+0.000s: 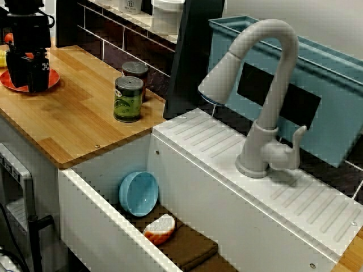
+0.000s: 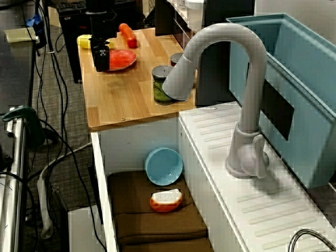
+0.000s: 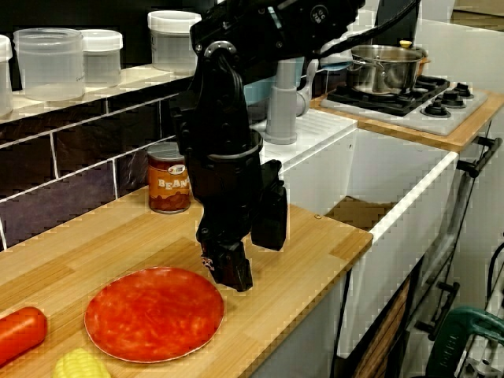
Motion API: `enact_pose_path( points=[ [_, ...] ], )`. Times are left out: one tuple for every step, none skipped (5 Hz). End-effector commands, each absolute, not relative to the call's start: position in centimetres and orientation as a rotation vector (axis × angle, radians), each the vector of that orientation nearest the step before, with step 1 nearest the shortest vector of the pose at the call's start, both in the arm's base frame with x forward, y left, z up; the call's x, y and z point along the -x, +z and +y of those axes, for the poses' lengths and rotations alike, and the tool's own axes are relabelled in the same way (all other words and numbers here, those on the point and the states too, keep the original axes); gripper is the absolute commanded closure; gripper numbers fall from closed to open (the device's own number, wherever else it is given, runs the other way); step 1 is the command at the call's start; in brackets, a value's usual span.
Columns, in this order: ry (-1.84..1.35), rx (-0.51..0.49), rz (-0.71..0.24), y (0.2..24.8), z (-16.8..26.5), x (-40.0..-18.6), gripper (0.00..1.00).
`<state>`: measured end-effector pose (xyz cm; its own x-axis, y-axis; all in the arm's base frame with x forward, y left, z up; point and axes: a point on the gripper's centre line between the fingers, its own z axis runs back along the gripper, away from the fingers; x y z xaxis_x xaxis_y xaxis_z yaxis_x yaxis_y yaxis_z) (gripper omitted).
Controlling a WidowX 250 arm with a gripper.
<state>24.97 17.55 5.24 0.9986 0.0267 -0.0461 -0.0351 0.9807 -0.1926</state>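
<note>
Red plate (image 3: 153, 313) flat on the wooden counter (image 3: 315, 244), bare on top. Black gripper (image 3: 235, 277) low at the plate's rim on the side nearer the sink, pointing down. Fingertips just over or on the rim; cannot tell contact from the close view at the counter. Fingers parted there, the counter seen between them. Less clear in the view from above the sink: gripper over the plate, tips lost against the dark housing.

Orange carrot (image 3: 20, 332) and yellow corn cob (image 3: 79, 365) just beside the plate on the side away from the sink, apart from the gripper. Bean can (image 3: 168, 178) upright against the dark tiled wall behind the arm. Green-labelled can (image 1: 128, 99) upright near the sink edge, well apart from the plate. Clear lidded jars (image 3: 49, 63) on the ledge above the tiles.

Down in the white sink (image 1: 102, 226): blue bowl (image 1: 139, 192) tipped on its side against the wall, orange-and-white piece (image 1: 160, 228) near it on a brown cloth (image 1: 190, 246). Grey faucet (image 1: 266, 90) arched beside the drainboard. Steel pot (image 3: 383, 67) on the stove beyond.
</note>
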Motion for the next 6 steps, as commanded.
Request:
enact_pose_path(
  points=[
    [-0.019, 0.114, -0.024, 7.6, 17.9, -24.9, 0.00],
    [-0.029, 0.112, -0.025, 7.4, 17.2, -24.8, 0.00],
    [-0.022, 0.123, -0.022, 7.4, 17.4, -24.9, 0.00],
    [-0.028, 0.118, -0.024, 7.3, 17.0, -24.9, 0.00],
    [-0.022, 0.114, -0.033, 7.1, 16.4, -25.2, 0.00],
    [0.093, 0.144, -0.074, 7.3, 16.2, -25.5, 0.00]
  ],
)
